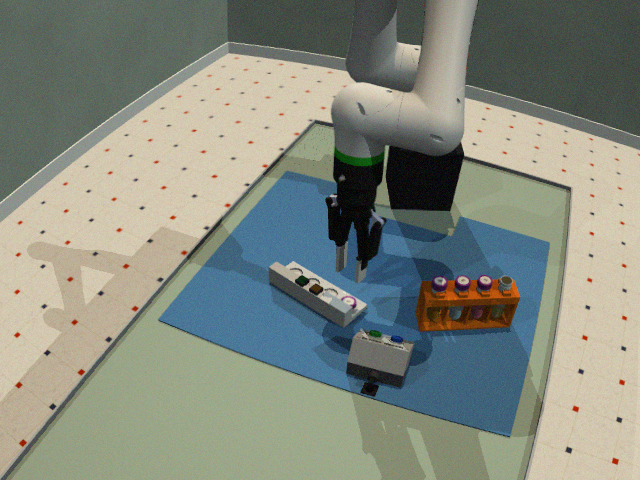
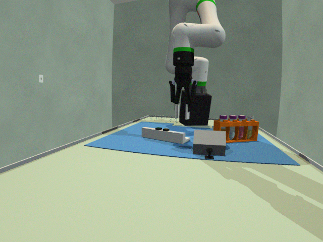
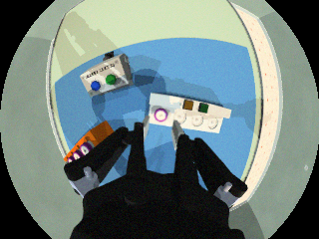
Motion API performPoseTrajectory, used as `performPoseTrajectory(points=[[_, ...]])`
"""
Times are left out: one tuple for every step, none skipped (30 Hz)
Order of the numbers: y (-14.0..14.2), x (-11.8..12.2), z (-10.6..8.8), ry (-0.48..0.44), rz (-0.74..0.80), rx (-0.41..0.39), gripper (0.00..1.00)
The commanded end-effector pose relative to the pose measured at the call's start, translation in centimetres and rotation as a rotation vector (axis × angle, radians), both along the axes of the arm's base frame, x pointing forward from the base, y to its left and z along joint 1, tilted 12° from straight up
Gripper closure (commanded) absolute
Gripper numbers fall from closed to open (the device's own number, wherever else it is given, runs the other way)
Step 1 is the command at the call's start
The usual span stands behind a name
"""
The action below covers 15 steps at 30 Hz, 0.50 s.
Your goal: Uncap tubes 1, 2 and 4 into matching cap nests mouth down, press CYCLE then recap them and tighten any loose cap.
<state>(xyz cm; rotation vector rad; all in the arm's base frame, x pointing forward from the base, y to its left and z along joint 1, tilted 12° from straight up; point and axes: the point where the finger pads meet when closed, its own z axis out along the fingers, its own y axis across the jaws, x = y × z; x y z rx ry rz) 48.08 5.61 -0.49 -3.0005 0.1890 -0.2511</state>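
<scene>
While one purple cap [image 1: 349,300] lay in the end nest of the tray [image 1: 289,285], the gripper [image 1: 350,269] hung above it, partly open and empty, and the rack [image 1: 467,312] kept three capped tubes.

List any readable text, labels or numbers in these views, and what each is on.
None can be read.
Small desk: a dark strip of marks behind the keys, too blurred to read.
Cap in the cap tray: white dot, number too small to read.
Orange station: front numbers not legible.
</scene>
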Motion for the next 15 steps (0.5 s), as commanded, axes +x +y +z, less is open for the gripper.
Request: performPoseTrajectory(points=[[-0.2, -0.4, 2.0, 0.0, 0.0, 0.0, 0.71], [-0.2, -0.4, 2.0, 0.0, 0.0, 0.0, 0.71], [-0.2, -0.4, 2.0, 0.0, 0.0, 0.0, 0.71], [-0.3, -0.4, 2.5, 0.0, 0.0, 0.0, 0.71], [-0.3, -0.5, 3.0, 0.0, 0.0, 0.0, 0.71], [-0.4, -0.6, 3.5, 0.0, 0.0, 0.0, 0.71], [-0.4, -0.7, 4.0, 0.0, 0.0, 0.0, 0.71], [-0.5, -0.8, 4.5, 0.0, 0.0, 0.0, 0.71], [-0.6, -0.9, 5.0, 0.0, 0.0, 0.0, 0.71], [-0.6, -0.9, 5.3, 0.0, 0.0, 0.0, 0.71], [-0.6, -0.9, 5.3, 0.0, 0.0, 0.0, 0.71], [-0.6, -0.9, 5.3, 0.0, 0.0, 0.0, 0.71], [-0.6, -0.9, 5.3, 0.0, 0.0, 0.0, 0.71], [-0.6, -0.9, 5.3, 0.0, 0.0, 0.0, 0.71], [0.2, -1.3, 5.3, 0.01, -0.082, 0.014, 0.65]])
